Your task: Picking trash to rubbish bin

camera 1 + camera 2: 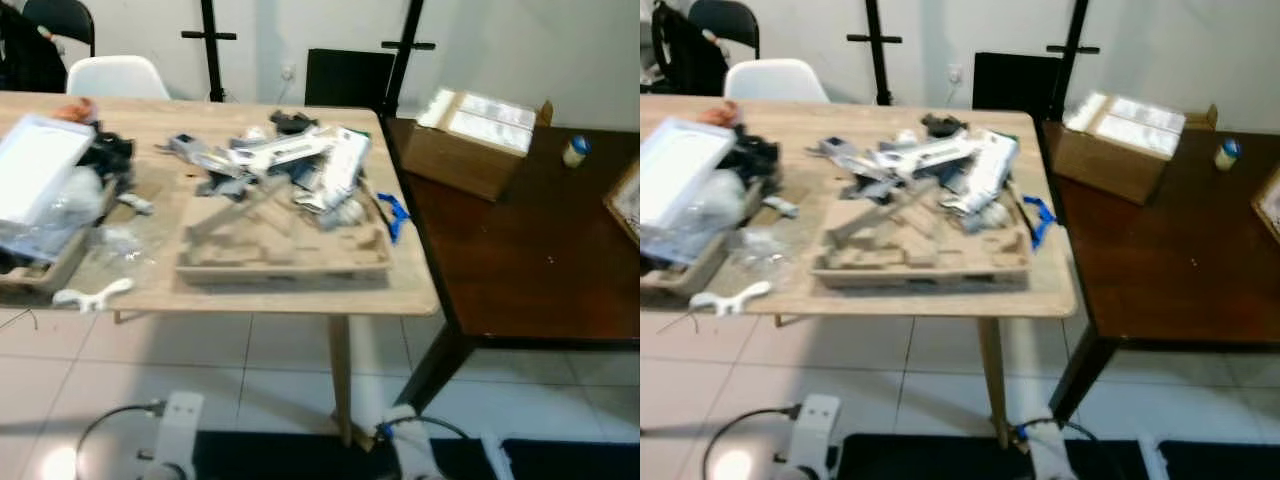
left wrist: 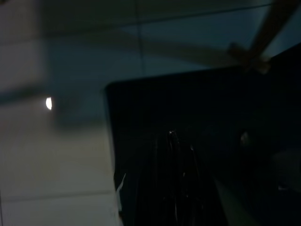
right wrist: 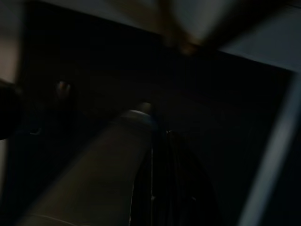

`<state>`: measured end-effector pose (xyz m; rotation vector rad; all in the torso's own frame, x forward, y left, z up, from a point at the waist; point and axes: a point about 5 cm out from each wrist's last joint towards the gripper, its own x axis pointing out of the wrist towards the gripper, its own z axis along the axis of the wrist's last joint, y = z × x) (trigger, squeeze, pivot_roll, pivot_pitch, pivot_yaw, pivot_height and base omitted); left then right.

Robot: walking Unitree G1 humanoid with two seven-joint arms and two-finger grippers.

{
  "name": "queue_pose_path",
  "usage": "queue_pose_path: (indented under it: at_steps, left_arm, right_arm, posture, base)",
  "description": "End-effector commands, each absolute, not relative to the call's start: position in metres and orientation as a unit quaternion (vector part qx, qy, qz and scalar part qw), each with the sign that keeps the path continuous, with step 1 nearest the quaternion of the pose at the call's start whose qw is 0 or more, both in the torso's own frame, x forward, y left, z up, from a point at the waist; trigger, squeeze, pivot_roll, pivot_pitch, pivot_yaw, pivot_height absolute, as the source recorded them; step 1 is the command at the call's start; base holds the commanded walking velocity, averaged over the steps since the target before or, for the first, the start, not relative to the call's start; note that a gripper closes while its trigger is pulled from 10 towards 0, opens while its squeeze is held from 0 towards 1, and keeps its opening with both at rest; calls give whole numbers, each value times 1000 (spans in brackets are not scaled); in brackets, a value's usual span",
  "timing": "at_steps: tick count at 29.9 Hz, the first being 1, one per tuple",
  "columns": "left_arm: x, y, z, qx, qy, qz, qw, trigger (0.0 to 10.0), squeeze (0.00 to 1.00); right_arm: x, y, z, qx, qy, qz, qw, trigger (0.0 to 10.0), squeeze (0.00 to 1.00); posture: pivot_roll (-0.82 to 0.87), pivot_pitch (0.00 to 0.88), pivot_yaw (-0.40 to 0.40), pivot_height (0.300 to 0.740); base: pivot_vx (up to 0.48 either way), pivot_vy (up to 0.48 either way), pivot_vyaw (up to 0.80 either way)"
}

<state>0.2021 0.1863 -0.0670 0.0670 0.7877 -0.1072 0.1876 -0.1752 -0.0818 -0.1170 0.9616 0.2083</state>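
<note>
A loose heap of white, grey and black plastic packaging scraps (image 1: 285,160) lies on the far part of a moulded beige cardboard pulp tray (image 1: 285,245), which sits flat on the pale wooden counter (image 1: 400,290), well ahead of and above both sets of jaws. A twisted blue plastic strip (image 1: 393,215) lies just beside the tray near the counter's right edge, and a small white plastic clip-shaped piece (image 1: 92,294) rests at the near edge toward the left. Further left, a flat white box (image 1: 35,165) leans on a pile of clear plastic wrapping and black bits (image 1: 95,190) in a second shallow cardboard tray. Butted against the right side stands a dark brown wooden counter (image 1: 520,270) carrying a closed brown cardboard box with white labels on top and a small white bottle with a blue cap (image 1: 575,150). Behind are a white plastic chair (image 1: 115,75), black stand poles and a pale wall. Both arms hang low over the white tiled floor (image 1: 270,370) and a black mat (image 1: 290,455) (the wrist views are very dark). The left gripper (image 2: 181,179) shows as faint black fingers over the mat's edge, and the right gripper (image 3: 164,188) likewise over the mat; whether either pair of jaws is wide or narrow I cannot tell.
</note>
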Motion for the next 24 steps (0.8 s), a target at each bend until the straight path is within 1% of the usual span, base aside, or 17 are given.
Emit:
queue_pose_path:
  at_steps: [1,8,22,24]
  left_arm:
    - [200,191,-68,44,387,-47,920,10000,0]
    - [199,192,-68,43,383,-40,922,10000,0]
    - [197,200,-68,38,383,-25,923,10000,0]
    - [200,206,-62,35,363,-36,930,10000,0]
  right_arm:
    - [181,-173,-85,-45,470,95,876,10000,0]
    - [182,-173,-85,-45,467,98,878,10000,0]
    - [208,-170,-70,-75,426,142,890,10000,0]
    - [223,-166,-58,-73,393,203,894,10000,0]
  posture:
    - [24,89,-22,740]
    - [24,85,-22,740]
    - [22,64,-35,740]
    - [19,55,-35,740]
  base:
    - [0,0,0]
    - [0,0,0]
    - [0,0,0]
    - [0,0,0]
